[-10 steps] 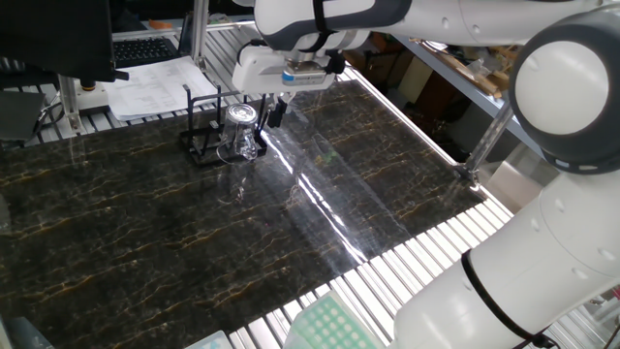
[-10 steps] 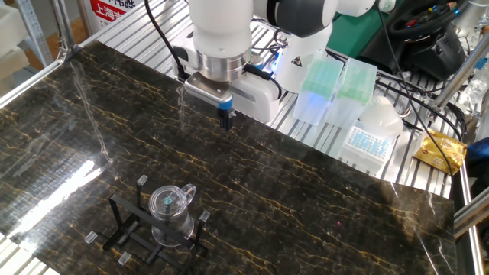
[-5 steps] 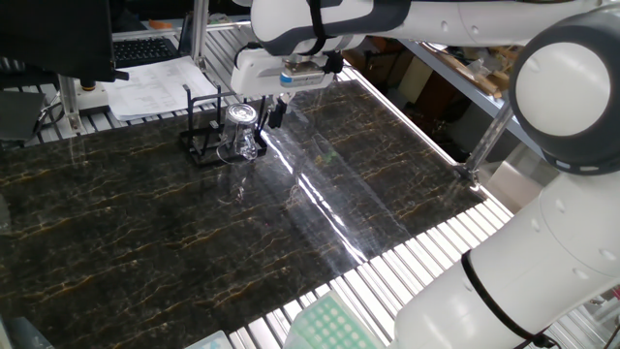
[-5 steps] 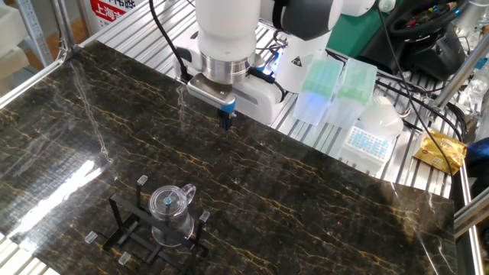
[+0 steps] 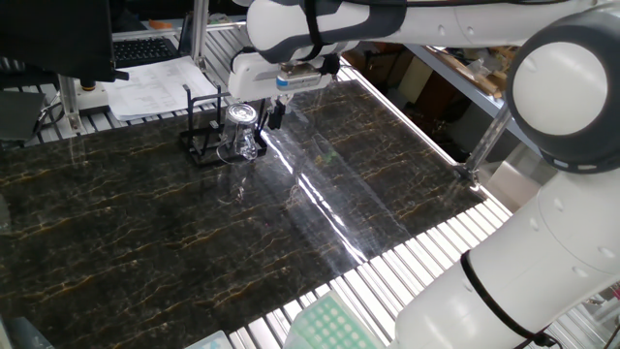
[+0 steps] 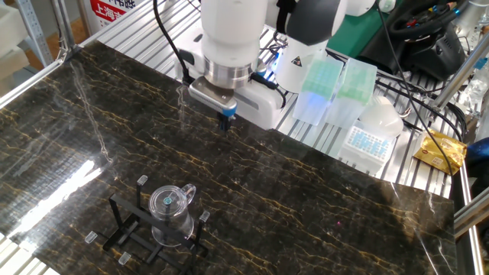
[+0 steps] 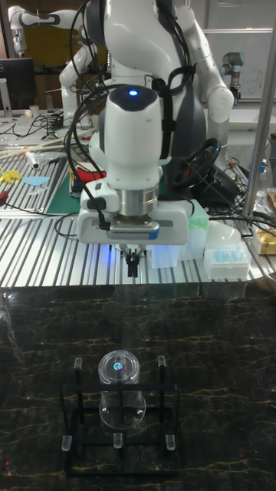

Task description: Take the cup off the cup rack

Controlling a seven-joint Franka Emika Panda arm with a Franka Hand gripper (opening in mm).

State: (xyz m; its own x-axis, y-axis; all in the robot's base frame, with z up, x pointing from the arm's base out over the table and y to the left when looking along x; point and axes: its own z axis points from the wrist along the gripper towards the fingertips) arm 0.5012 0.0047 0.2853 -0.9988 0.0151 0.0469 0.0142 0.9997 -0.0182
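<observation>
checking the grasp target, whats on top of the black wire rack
A small clear glass cup sits upended on the black wire rack; the peg inside it can't be made out.

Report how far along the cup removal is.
Done: nothing visible yet; the cup sits on the cup rack. In hand: nothing; the gripper hangs above the table, apart from the cup, fingers close together. Left: reach the cup, grasp it and lift it off.
</observation>
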